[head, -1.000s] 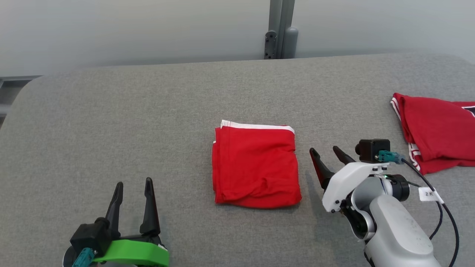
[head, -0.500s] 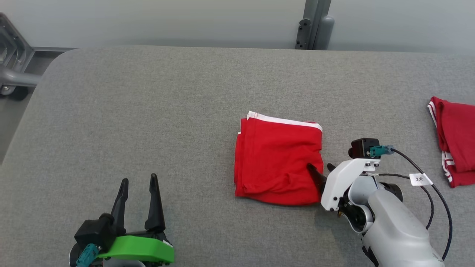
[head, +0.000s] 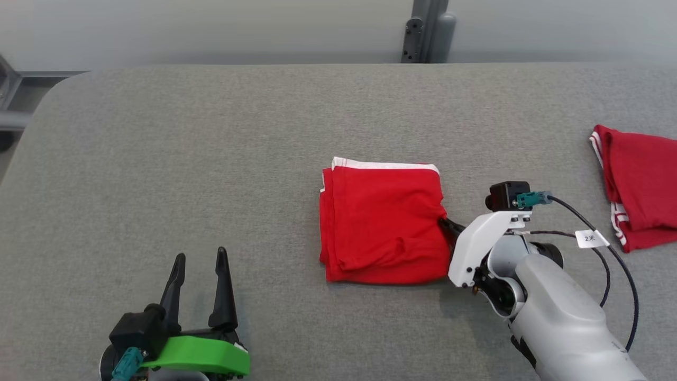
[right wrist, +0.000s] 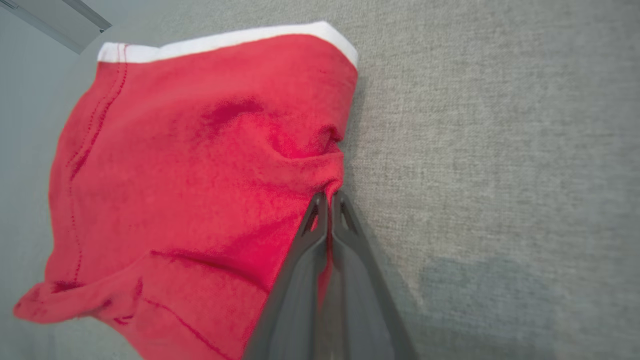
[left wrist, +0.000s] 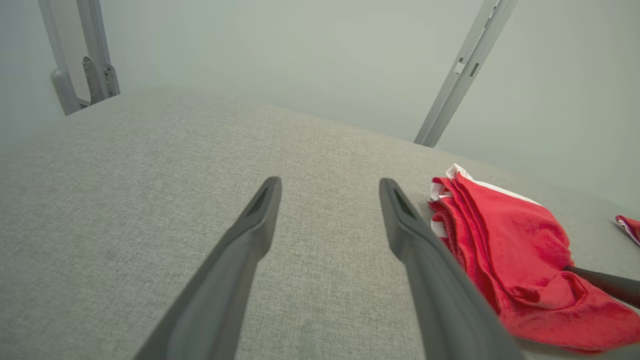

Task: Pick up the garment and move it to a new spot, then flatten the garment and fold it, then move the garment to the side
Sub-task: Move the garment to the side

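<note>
Head view: folded garment [head: 383, 222] sits mid-worktop [head: 211, 159], my right end effector [head: 447, 224] clamped on its 3 o'clock edge. Left wrist: left end effector [left wrist: 330, 184] wide, empty, garment at 3 o'clock. Right wrist: cloth pinched between closed tips.

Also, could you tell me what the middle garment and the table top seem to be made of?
Garment: soft matte knit, likely cotton jersey; it puckers where the right claw pinches its edge, and stitching shows. Table top: matte grey woven cloth, its weave visible; what lies beneath I cannot tell.
</note>
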